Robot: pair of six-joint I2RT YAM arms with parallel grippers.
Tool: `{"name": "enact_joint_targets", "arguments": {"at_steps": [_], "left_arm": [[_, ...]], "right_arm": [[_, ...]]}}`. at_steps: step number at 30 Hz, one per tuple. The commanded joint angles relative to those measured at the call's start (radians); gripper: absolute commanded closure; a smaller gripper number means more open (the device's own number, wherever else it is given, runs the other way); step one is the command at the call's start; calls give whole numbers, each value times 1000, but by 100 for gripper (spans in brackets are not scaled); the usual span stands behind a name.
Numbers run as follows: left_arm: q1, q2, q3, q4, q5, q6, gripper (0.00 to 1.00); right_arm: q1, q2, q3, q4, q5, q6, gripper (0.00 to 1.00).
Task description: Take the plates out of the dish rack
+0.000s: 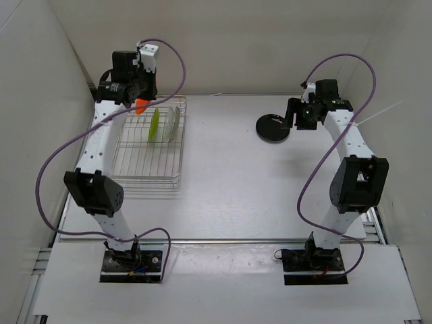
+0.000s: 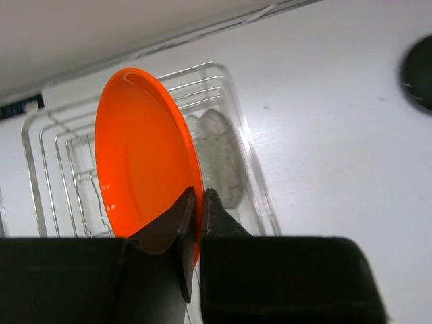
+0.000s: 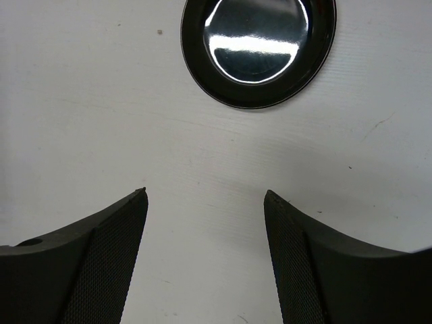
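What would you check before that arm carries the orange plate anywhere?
1. Left fingers shut on the orange plate at its rim: ok.
2. Orange plate lifted free of the dish rack wires: cannot tell; it looks raised over the far corner.
3. Lime green plate and clear plate standing upright in the rack, apart from the orange one: ok.
4. Bare table between the rack and the black plate for setting down: ok.
5. Right fingers open, holding nothing, off to the far side near the black plate: ok.
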Motion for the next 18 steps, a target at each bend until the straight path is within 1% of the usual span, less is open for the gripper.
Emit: {"name": "enact_joint_targets", "arguments": {"at_steps": [1, 2, 3, 4, 5, 6, 7, 10, 11, 12, 13, 14, 15, 16, 17, 18], "left_arm": [[-95, -149, -25, -62, 22, 125, 89], [-126, -196, -63, -62, -36, 154, 89], [-164, -215, -133, -50, -77, 229, 89], [-254, -245, -167, -39, -218, 266, 89], [-307, -258, -198, -29, -301, 303, 89], [-359, -270, -264, -15, -385, 380, 89], [-457, -284, -304, 31, -547, 424, 89], [-588, -367, -470, 140, -752, 582, 89], [-670, -393, -514, 231, -791, 626, 89], [-713, -438, -557, 281, -829, 677, 89], [-753, -451, -627, 321, -904, 784, 89], [-828, -460, -657, 399, -937, 836, 89], [-858, -460, -681, 431, -963, 888, 89], [-887, -460, -721, 462, -1001, 997, 89], [-945, -460, -741, 500, -1012, 1054, 89], [-974, -460, -757, 542, -1012, 1106, 89]], "right_arm": [[3, -57, 68, -28, -44, -24, 26], [3, -57, 89, -72, -114, -40, 26], [3, -57, 135, -95, -150, -54, 25], [-10, -57, 155, -136, -191, -76, 25], [-10, -57, 176, -137, -245, -85, 25], [-36, -57, 209, -167, -352, -85, 25], [-48, -57, 227, -184, -414, -85, 24], [-82, -57, 298, -264, -590, -113, 23], [-82, -57, 313, -281, -659, -129, 23], [-82, -57, 328, -319, -679, -142, 21], [-73, -57, 348, -334, -693, -154, 20], [-54, -66, 358, -351, -707, -163, 20], [-42, -66, 371, -396, -716, -175, 19], [-28, -66, 406, -422, -726, -206, 17], [2, -66, 422, -445, -726, -220, 16], [21, -66, 436, -463, -726, -220, 14]]}}
